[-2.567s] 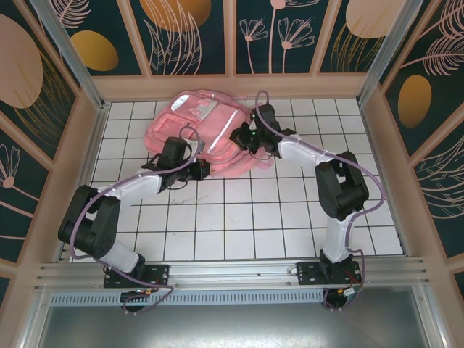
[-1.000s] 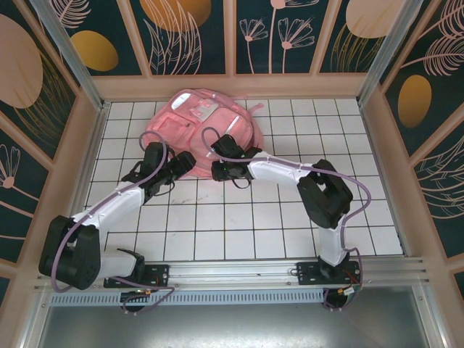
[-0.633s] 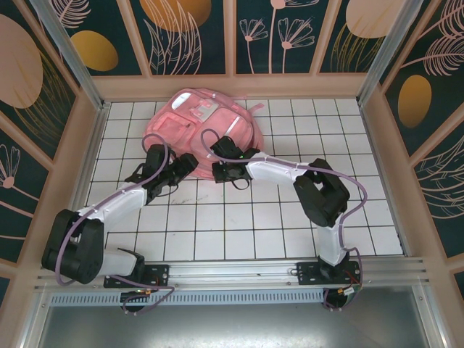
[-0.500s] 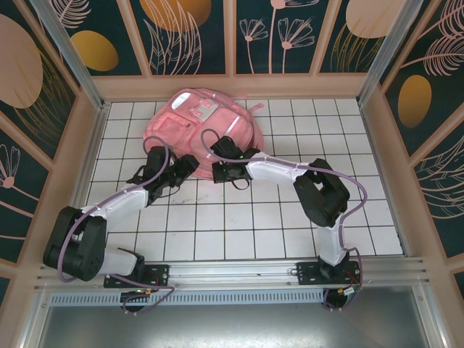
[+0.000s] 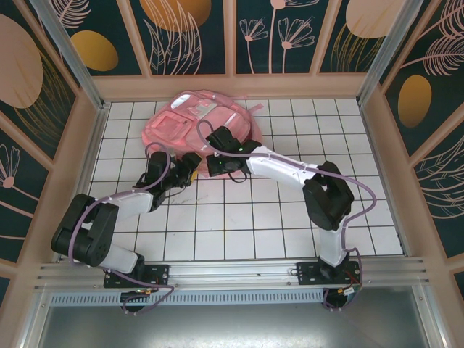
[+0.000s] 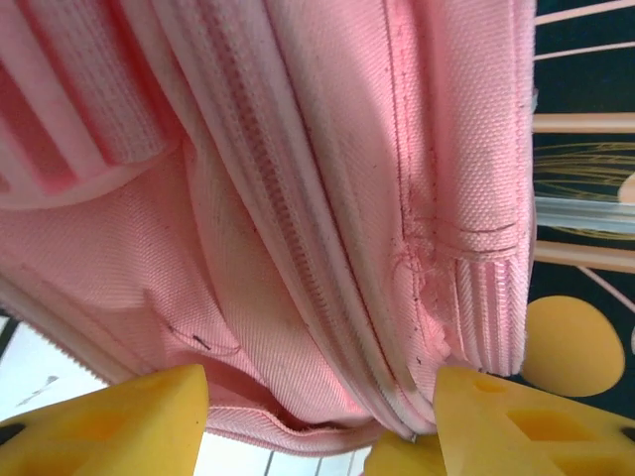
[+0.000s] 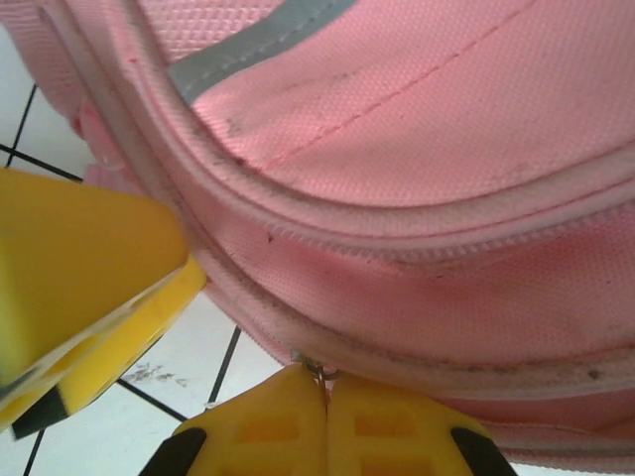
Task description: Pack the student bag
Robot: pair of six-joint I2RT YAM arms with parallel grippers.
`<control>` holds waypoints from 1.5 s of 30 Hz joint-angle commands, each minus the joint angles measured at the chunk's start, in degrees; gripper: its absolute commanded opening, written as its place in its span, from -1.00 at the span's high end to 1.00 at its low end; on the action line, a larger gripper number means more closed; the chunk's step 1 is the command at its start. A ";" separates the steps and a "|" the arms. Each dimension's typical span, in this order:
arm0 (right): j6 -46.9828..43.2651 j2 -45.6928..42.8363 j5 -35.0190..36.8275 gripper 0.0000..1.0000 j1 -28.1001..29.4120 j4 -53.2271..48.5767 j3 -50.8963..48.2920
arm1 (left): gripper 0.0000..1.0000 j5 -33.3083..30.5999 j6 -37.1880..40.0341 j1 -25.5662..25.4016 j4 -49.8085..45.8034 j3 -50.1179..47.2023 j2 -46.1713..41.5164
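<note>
From above, the student bag (image 5: pixel 196 119) lies flat, and both arms reach in to its near edge. The left gripper (image 5: pixel 183 170) sits at the bag's near-left corner and the right gripper (image 5: pixel 216 162) at the middle of the bag's near edge.

On your left wrist camera, the fingers (image 6: pixel 109 421) stand half apart with no fabric gripped between them yet. I read that as getting ready to take hold of the fabric and brace the bag.

On your right wrist camera, the claw (image 7: pixel 325 392) is pinched fully together right on the zip line, with a small metal zip pull (image 7: pixel 311 368) showing at its tips. So the step looks like opening the bag. Your next move calls for a steady draw along the zip's curve once the left grips the bag to keep it from sliding.

Compared with half a second ago, the right gripper has crept closer onto the bag and the left elbow has moved towards the bag.
</note>
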 commanded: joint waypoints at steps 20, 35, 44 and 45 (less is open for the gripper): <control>-14.22 0.06 9.86 1.00 6.18 -11.45 8.21 | 0.65 -5.92 -4.06 0.36 0.74 1.52 1.79; -17.28 -6.48 1.40 0.67 -0.85 -9.86 -1.36 | 1.00 -5.77 0.19 0.37 -2.65 1.19 -0.40; -15.32 -4.89 -8.07 0.12 1.05 -2.96 -2.44 | 1.00 -1.04 -2.95 0.40 -1.06 3.68 -1.45; -14.86 -4.30 -7.89 0.09 0.87 -2.82 -2.15 | 1.00 -0.78 -3.14 0.37 -0.93 3.80 -1.45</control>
